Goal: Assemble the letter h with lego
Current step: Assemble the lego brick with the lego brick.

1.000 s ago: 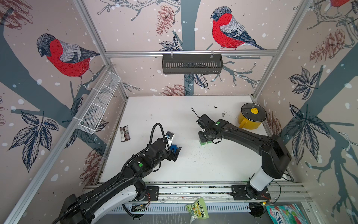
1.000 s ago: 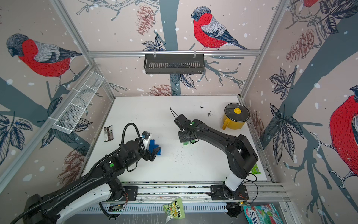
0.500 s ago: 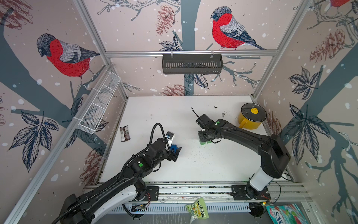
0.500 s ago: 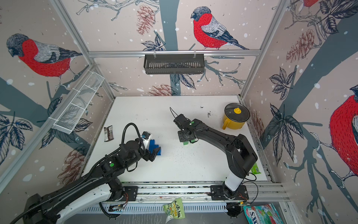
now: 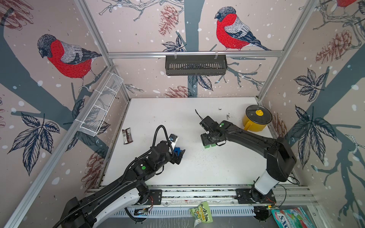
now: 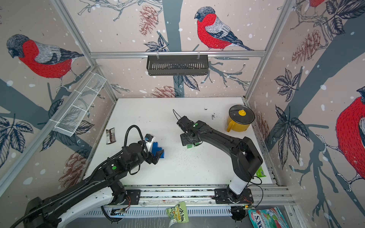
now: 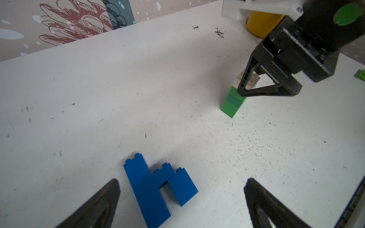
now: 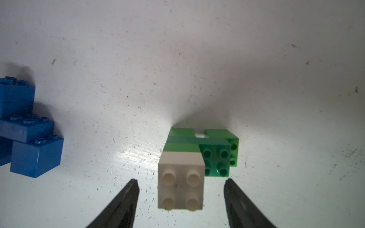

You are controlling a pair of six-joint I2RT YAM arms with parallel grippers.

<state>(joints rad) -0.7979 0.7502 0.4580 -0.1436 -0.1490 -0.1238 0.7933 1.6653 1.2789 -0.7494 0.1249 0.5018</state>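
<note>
A blue lego h (image 7: 158, 183) lies flat on the white table, seen in both top views (image 5: 177, 150) (image 6: 158, 149). My left gripper (image 7: 181, 181) hovers over it, open wide and touching nothing. A green lego structure (image 8: 215, 156) stands upright mid-table, with a white brick (image 8: 180, 183) on top of its taller column. My right gripper (image 8: 181, 181) is open, and its fingers straddle the white brick with a gap on each side. In the left wrist view the green stack (image 7: 233, 102) shows below the right gripper's fingers (image 7: 270, 90). In a top view the right gripper (image 5: 207, 141) hides most of the green lego (image 5: 209, 145).
A yellow pot (image 5: 256, 120) with a dark lid stands at the back right. A dark snack wrapper (image 5: 127, 135) lies near the left wall. A black basket (image 5: 195, 65) hangs on the back wall, a white wire basket (image 5: 100, 106) on the left wall. A green packet (image 6: 260, 171) lies by the right rail.
My right gripper's jaws have opened off the white brick, which stays on the green column. Neither arm has visibly shifted, and the left gripper stays open.
</note>
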